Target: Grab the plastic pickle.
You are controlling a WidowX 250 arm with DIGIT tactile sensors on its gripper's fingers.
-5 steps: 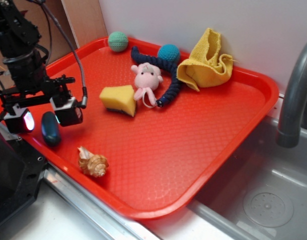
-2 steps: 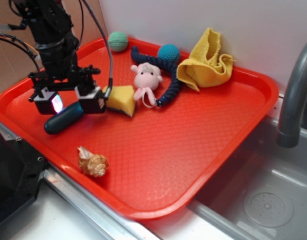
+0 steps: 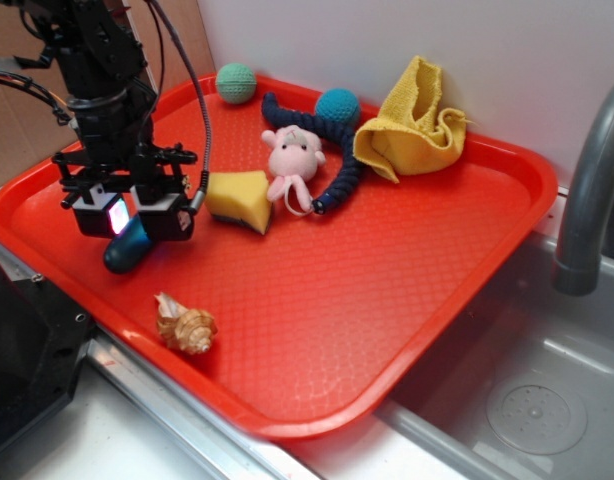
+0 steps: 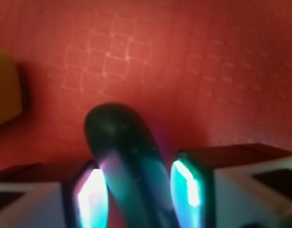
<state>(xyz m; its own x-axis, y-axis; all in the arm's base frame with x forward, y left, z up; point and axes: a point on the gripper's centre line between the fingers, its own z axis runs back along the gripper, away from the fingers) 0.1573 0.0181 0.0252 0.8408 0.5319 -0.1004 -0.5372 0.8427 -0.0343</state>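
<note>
Gripper (image 3: 127, 222) sits low over the left side of the red tray (image 3: 407, 290), fingers either side of the plastic pickle (image 3: 125, 250). Wrist view: plastic pickle (image 4: 129, 164) lies between the two lit pads (image 4: 92, 199), rounded end sticking out past them; left pad looks touching, a thin gap shows at the right one, so can't tell if the grasp is firm. Yellow sponge (image 3: 238, 199) just beside the gripper. Seashell (image 3: 185, 325) nearer the tray's front edge, apart from the pickle.
</note>
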